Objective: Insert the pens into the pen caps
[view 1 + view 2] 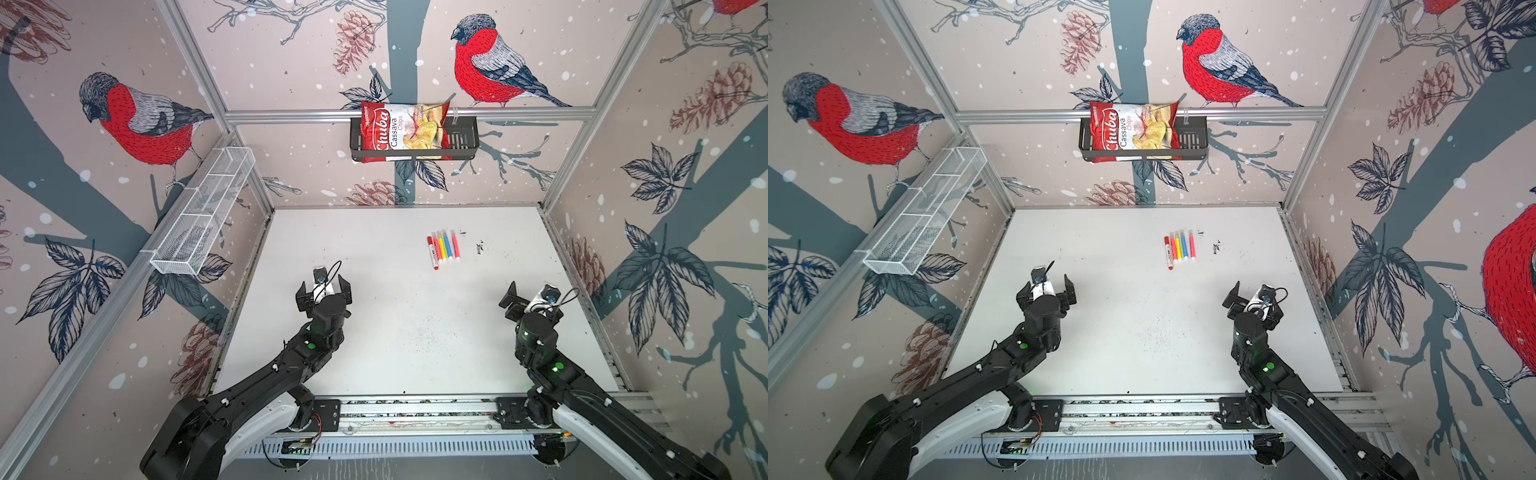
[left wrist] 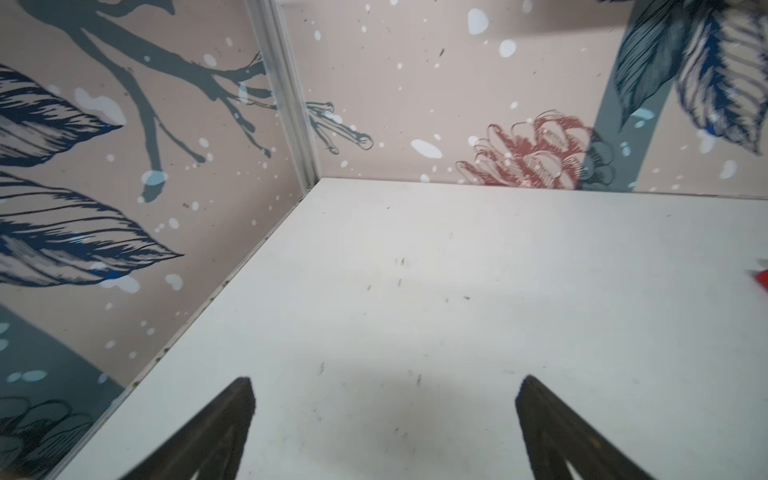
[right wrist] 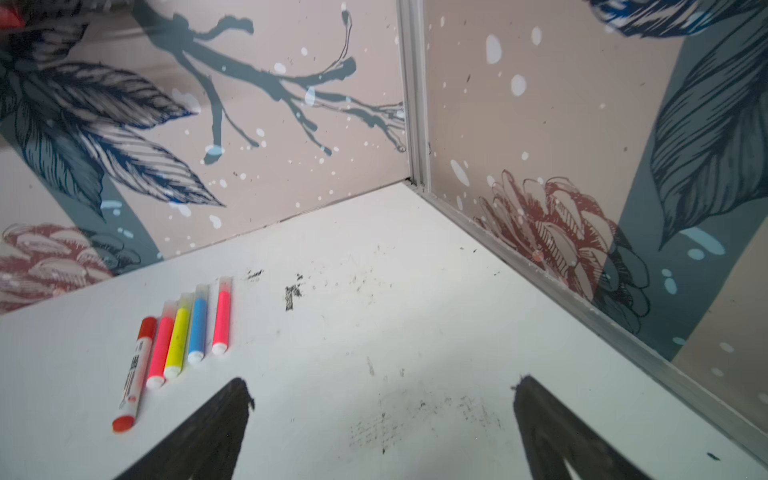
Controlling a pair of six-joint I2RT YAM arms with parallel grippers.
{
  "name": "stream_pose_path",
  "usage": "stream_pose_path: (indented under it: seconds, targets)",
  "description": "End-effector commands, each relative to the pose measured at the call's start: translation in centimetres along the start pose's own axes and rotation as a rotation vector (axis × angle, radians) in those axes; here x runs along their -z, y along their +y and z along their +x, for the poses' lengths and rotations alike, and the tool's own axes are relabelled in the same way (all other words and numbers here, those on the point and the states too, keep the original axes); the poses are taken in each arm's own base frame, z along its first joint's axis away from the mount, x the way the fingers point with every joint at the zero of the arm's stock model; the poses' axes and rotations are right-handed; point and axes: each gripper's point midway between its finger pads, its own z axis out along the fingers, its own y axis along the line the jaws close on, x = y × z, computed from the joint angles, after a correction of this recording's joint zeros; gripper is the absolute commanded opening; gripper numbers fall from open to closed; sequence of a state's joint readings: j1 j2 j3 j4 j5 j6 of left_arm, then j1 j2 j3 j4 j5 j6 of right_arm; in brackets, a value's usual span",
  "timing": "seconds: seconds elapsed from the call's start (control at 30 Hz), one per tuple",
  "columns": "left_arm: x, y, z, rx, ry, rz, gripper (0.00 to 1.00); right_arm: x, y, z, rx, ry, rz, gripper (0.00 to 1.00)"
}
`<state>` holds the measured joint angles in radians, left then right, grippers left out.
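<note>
Five pens [image 3: 198, 328] side by side on bench [image 1: 374, 291], right of centre: two pink, one yellow, one blue, one white-barrelled. Five pen caps [image 3: 202, 291] fitted: four translucent, one red. Left end effector [image 2: 386, 384], right end effector [image 3: 382, 384]: both spread wide, empty.

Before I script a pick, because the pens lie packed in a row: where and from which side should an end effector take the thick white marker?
I'd take the white marker at its near end, which sticks out past the pink pen beside it. Come straight down, closing across the barrel: it lies flat on the table, and there both flanks are free.
</note>
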<state>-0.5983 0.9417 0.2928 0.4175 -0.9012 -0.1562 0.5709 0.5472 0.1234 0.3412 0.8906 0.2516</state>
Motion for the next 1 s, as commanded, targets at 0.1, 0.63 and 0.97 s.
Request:
stream_pose_path:
  seconds: [0.1,0.63,0.97]
  targets:
    - [0.1,3.0,-0.9,-0.027,-0.066,-0.187,0.98,-0.6,-1.5,1.2,0.027,-0.052,0.014,1.00]
    - [-0.3,5.0,1.8,0.037,-0.143,-0.267,0.97,-2.2,-3.8,0.7,-0.007,-0.127,0.052,0.99]
    - [-0.8,6.2,0.7,0.130,-0.230,-0.301,0.97,-3.4,-4.9,-0.3,-0.090,-0.190,0.076,0.99]
